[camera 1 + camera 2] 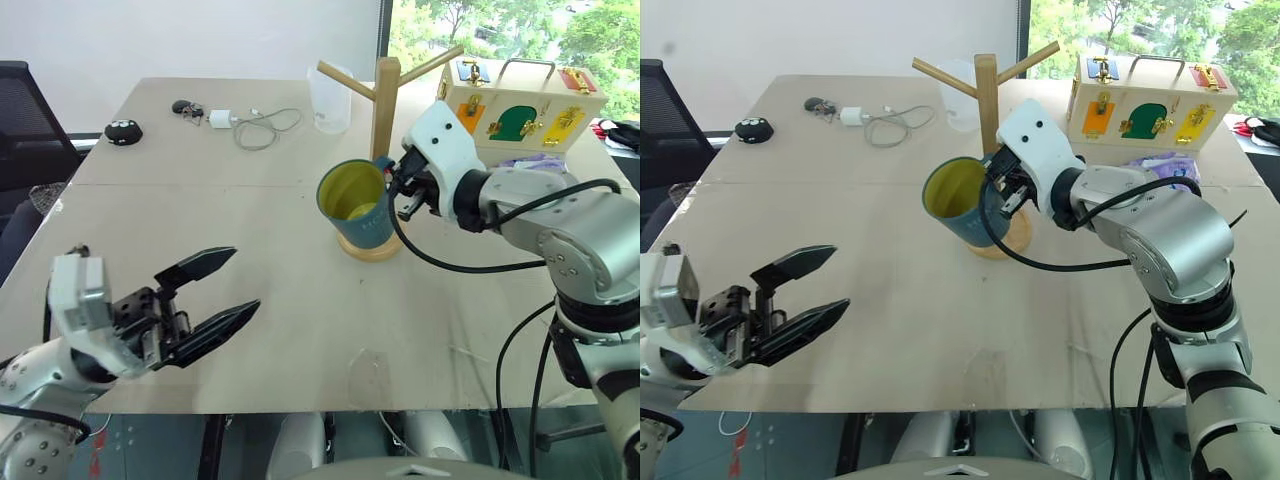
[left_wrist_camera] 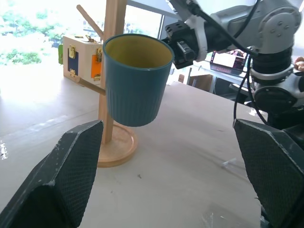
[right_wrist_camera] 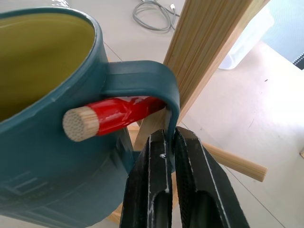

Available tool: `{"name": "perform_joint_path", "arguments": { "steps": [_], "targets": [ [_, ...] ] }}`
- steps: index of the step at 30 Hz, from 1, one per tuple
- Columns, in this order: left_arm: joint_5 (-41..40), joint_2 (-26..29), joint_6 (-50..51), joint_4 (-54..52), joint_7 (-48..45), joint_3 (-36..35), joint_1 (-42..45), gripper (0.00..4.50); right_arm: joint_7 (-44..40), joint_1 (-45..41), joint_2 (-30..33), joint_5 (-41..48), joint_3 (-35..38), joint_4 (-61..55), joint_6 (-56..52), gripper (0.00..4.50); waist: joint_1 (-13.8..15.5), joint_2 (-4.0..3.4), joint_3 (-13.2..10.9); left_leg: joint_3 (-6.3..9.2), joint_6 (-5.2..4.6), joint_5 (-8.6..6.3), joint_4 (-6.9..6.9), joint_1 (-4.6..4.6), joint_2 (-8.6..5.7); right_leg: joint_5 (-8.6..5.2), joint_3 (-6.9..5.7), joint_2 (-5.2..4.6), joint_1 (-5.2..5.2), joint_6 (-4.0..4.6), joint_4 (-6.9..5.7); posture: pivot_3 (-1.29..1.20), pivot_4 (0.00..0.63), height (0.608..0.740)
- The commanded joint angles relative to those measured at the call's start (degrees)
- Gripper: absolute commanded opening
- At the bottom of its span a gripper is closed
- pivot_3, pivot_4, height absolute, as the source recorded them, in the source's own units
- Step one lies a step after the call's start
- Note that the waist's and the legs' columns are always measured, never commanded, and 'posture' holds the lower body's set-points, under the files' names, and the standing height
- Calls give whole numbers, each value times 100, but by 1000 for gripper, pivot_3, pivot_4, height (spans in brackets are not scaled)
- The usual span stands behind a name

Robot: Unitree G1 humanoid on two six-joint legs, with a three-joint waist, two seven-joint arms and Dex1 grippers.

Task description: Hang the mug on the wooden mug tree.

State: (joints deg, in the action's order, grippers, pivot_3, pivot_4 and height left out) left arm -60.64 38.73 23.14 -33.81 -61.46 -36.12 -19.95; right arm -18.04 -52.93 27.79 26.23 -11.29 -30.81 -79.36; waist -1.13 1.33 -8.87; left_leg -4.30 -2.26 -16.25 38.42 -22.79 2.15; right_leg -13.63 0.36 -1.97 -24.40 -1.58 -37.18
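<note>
Mug (image 3: 47,118) at tree (image 1: 385,95), red-tipped peg (image 3: 111,114) already through handle. Right gripper (image 3: 168,156) clamped on handle; lower until handle seats, then release. Left gripper (image 1: 215,290) idle, fingers apart.

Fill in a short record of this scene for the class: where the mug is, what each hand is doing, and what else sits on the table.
mug: off the table, its handle threaded over a red-tipped peg
wooden mug tree: upright on its round base, mid-table
right hand: shut on the mug's handle
left hand: open, holding nothing, raised over the near left of the table
toy box: behind the tree, on the right
clear cup: behind the tree
cable and charger: far left
</note>
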Motion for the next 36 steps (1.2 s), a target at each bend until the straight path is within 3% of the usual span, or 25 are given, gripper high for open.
{"name": "perform_joint_path", "arguments": {
  "steps": [1,2,4,6,9,12,17,25,36],
  "targets": [
    [-97,29,-122,39,-240,-211,-78,4500,-213,-135,42,24,-82,-82,209,93,0,0,0,0,0,0,0,0,0,0,0,0,0,0,0,0,150,740],
    [-102,23,-128,50,-258,-209,-82,4500,-224,-76,37,24,-42,-105,231,93,1,0,0,-1,-1,0,0,0,0,0,-1,0,0,0,0,0,150,740],
    [-130,-2,-131,45,-275,-213,-97,4500,-234,43,65,20,74,-195,248,907,2,0,0,1,-2,-1,0,0,0,1,-2,0,0,-1,0,0,150,740],
    [-161,-33,-136,41,-287,-232,-121,4500,-284,160,134,63,219,-332,278,1873,8,2,1,3,-2,-1,0,0,0,1,-3,-1,0,-2,0,0,150,740],
    [-153,-39,-131,192,-369,-287,-167,4500,-801,522,338,669,1030,-719,104,3413,19,1,1,6,-1,-1,0,-6,0,2,-6,-2,0,-3,2,0,150,740],
    [32,-5,-98,399,-453,-169,-205,4500,-1651,1176,851,1373,1827,-1166,455,3413,48,2,1,16,-9,-6,-1,-11,0,2,-19,-3,2,-4,11,0,150,740],
    [464,32,7,417,-124,295,-95,4500,-2264,2334,1344,1839,2741,-1281,1083,3413,36,3,1,21,-28,-17,0,-3,0,2,-25,-2,18,-5,21,0,150,740],
    [1457,-52,60,394,719,1083,-33,4500,-3320,5535,1703,900,3691,-1128,3423,3413,84,13,9,29,-29,-17,2,5,-3,3,-20,9,32,-8,21,0,150,740],
    [1779,-34,136,614,917,1328,73,4500,-3413,7394,1205,-197,4067,-59,5833,3413,64,12,10,16,-29,-17,7,69,2,-12,-13,9,82,5,13,0,150,740]
  ]
}}
